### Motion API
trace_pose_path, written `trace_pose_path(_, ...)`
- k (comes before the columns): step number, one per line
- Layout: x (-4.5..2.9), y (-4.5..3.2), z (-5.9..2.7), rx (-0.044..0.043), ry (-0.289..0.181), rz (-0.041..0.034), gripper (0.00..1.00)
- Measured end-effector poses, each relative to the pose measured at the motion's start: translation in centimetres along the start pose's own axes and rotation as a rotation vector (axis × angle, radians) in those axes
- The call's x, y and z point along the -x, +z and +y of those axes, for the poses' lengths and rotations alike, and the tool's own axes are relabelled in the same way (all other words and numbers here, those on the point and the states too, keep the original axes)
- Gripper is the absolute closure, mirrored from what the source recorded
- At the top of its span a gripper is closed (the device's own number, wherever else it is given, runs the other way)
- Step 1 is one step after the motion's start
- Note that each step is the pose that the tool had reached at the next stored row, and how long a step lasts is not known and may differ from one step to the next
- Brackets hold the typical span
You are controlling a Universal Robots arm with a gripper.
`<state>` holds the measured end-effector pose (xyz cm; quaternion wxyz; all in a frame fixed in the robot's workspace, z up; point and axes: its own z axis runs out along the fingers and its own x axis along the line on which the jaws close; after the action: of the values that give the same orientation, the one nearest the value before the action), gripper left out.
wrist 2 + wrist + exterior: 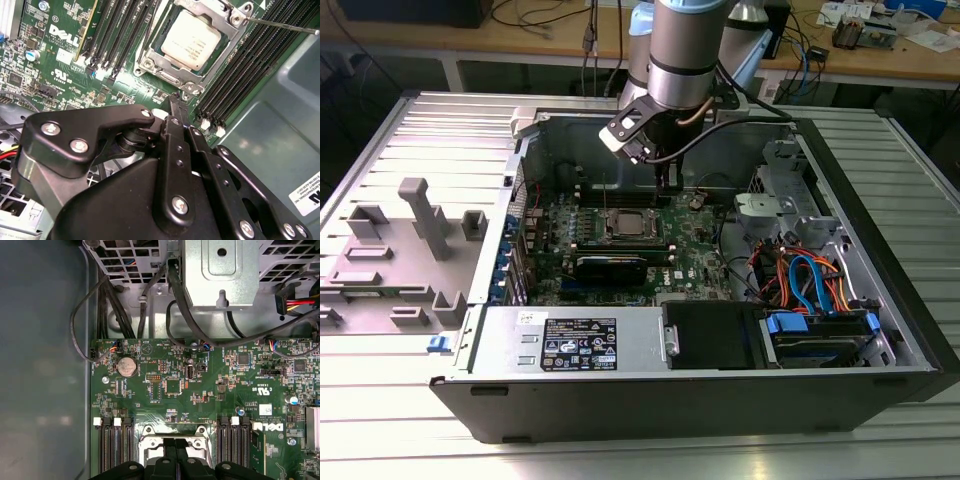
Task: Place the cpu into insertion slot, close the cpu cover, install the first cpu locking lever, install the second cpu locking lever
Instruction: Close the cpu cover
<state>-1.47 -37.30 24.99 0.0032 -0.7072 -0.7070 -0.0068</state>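
Tool [176,100]: black linkage large in the foreground of the second wrist view; fingers pressed close together, nothing seen between them; tips just beside the socket's corner, contact not clear.
Cpu [190,40]: dull silver square, seated flat in the insertion slot [187,89]; at centre frame in the exterior view, just down-left of the tool [667,185].
Cpu cover [226,37]: silver frame lying down around the chip, whose top shows through the window.
Locking lever [280,26]: thin metal rod reaching from the cover's corner out across the memory slots [250,65].
Motherboard [695,270]: green, flat on the floor of the open computer case [880,330].
Table [380,440]: ribbed metal, carrying the case; grey fixture [420,215] at the exterior view's left.
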Motion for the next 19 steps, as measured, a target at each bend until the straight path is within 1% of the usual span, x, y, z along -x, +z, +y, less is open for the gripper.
trace_pose_path(3, 0.00, 0.07, -0.07, 0.0002, 0.000, 0.0004, 0.89)
trace_pose_path(8, 0.01, 0.35, -0.63, 0.0000, -0.001, 0.0003, 0.89)
trace_pose_path(12, 0.00, 0.41, -0.92, 0.0001, -0.001, 0.0006, 0.89)
trace_pose_path(17, 0.00, 0.42, -0.98, 0.0001, -0.001, 0.0006, 0.89)
trace_pose_path(19, 0.01, 0.44, -1.20, 0.0001, -0.001, 0.0006, 0.89)
